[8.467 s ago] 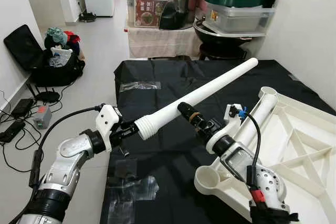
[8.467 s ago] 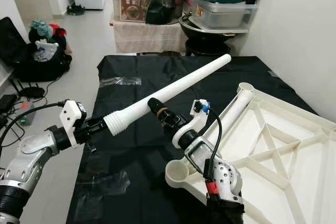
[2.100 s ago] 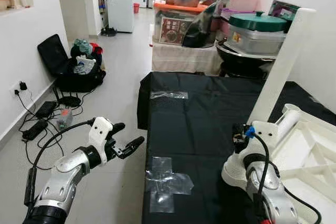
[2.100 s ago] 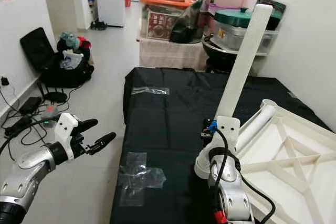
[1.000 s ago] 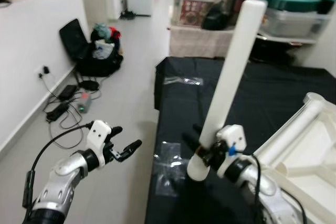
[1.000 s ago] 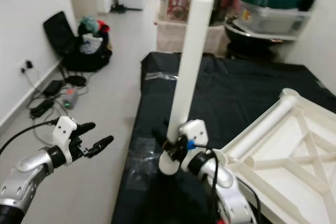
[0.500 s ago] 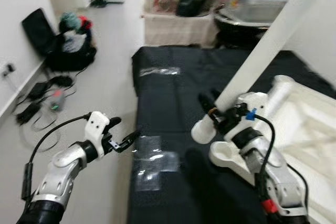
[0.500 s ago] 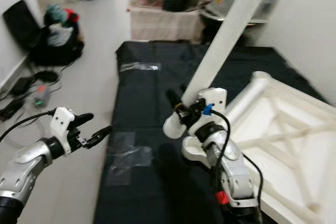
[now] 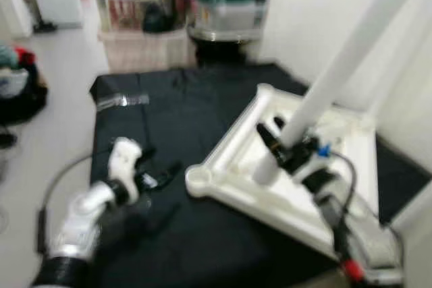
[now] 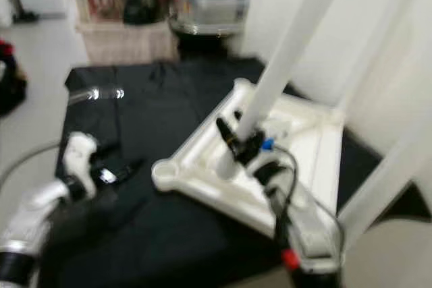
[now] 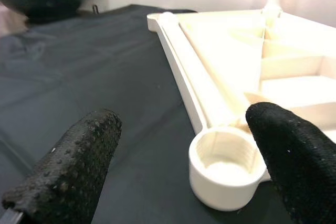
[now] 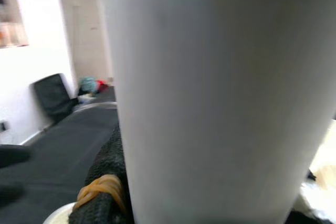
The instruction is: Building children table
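- White leg (image 9: 351, 52) clamped in right gripper (image 9: 280, 145), tilted above upturned tabletop (image 9: 351, 141) on black sheet (image 9: 169, 109).
- Left gripper (image 11: 178, 150) fingers apart, empty, near corner socket (image 11: 227, 167).
- Socket unfilled; leg not yet seated.
- Blurred; other corners hard to judge.

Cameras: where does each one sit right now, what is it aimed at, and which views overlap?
Head stereo pair: looks down at the tabletop on the black sheet; both arms show, right gripper holding the table leg.
Left wrist: along open left gripper toward the corner socket.
Right wrist: table leg close up.
Shared: leg, tabletop, socket.
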Robot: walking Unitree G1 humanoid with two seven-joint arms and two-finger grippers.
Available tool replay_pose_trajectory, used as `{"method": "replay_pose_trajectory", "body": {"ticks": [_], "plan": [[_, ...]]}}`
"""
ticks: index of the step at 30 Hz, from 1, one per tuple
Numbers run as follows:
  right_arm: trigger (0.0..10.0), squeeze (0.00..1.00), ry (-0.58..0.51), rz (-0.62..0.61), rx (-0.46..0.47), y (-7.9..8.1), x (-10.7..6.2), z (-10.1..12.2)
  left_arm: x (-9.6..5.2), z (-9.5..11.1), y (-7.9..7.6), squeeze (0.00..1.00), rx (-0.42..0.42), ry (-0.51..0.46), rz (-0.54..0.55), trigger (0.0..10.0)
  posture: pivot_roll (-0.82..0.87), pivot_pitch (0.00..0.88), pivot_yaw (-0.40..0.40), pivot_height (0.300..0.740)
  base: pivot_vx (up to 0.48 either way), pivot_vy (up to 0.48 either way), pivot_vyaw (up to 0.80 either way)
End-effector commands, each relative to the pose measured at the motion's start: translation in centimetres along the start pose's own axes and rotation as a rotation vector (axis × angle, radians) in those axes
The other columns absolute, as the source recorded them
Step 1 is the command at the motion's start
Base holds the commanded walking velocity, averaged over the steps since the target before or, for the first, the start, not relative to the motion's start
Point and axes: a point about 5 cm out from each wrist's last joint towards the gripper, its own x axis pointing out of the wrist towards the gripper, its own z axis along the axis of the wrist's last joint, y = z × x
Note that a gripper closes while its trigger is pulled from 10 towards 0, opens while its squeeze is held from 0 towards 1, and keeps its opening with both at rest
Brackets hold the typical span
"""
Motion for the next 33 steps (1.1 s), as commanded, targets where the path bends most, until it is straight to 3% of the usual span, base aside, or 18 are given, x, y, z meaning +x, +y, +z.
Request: {"method": "replay_pose_trajectory", "body": {"ticks": [1,3,4,5,6,7,13,15,20,21,24,27,33], "plan": [[0.0,0.00,-0.030,0.025,0.001,0.5,0.2,0.6,-0.3,-0.3,0.7,0.00,-0.004,0.015,0.043,10.0,0.06,0.000,-0.062,0.740,0.277,0.000,0.00],[0.0,0.00,-0.028,0.023,0.003,0.5,0.2,0.6,-0.2,-0.2,0.7,0.00,-0.010,0.009,0.047,10.0,0.06,0.000,-0.062,0.740,0.321,0.000,0.00],[1.7,0.00,-0.022,0.018,0.003,0.5,0.2,0.5,-0.2,-0.1,0.7,0.00,-0.013,-0.001,0.049,10.0,0.06,0.000,-0.062,0.740,0.480,0.000,0.00],[1.7,0.00,-0.022,0.018,0.003,0.5,0.2,0.5,-0.2,-0.1,0.7,0.00,-0.013,-0.001,0.049,10.0,0.06,0.000,-0.062,0.740,0.480,0.000,0.00],[3.8,0.00,-0.016,0.012,0.002,0.4,0.2,0.4,-0.2,0.0,0.7,0.00,-0.016,-0.007,0.049,10.0,0.06,0.000,-0.062,0.740,0.480,0.000,0.00],[10.0,0.00,-0.009,0.007,-0.001,0.4,0.3,0.3,-0.1,0.0,0.7,0.00,-0.018,-0.010,0.049,10.0,0.06,0.000,-0.062,0.740,0.480,0.000,0.00],[10.0,0.00,0.017,0.030,-0.035,0.8,0.5,0.1,-0.1,0.1,0.6,0.00,-0.020,-0.015,0.046,10.0,0.06,0.000,-0.062,0.740,0.348,0.000,0.00],[10.0,0.00,0.021,0.048,-0.073,1.0,0.6,0.1,-0.1,0.4,0.6,0.00,-0.022,-0.035,0.047,10.0,0.06,0.000,-0.063,0.740,0.000,0.000,0.80],[10.0,0.00,0.010,0.029,-0.046,0.9,0.6,0.2,0.0,0.6,0.6,0.00,-0.026,-0.043,0.064,10.0,0.06,0.000,-0.063,0.740,0.000,0.000,0.32],[10.0,0.00,0.016,0.034,-0.090,0.9,0.6,0.2,0.1,0.7,0.6,0.00,-0.027,-0.045,0.068,10.0,0.06,0.000,-0.063,0.740,0.000,0.000,0.80],[10.0,0.00,0.021,0.049,-0.111,1.1,0.6,0.2,0.1,0.7,0.6,0.00,-0.027,-0.046,0.071,10.0,0.06,0.000,-0.063,0.740,0.000,0.000,0.80],[10.0,0.00,0.021,0.042,-0.080,1.2,0.5,0.1,0.1,0.7,0.6,0.00,-0.028,-0.049,0.073,10.0,0.06,0.000,-0.063,0.740,0.000,0.000,0.80],[10.0,0.00,0.032,0.053,-0.038,1.5,0.4,-0.2,-0.1,0.9,0.4,0.00,-0.035,-0.059,0.071,10.0,0.06,0.000,-0.062,0.740,0.000,0.000,0.00]]}}
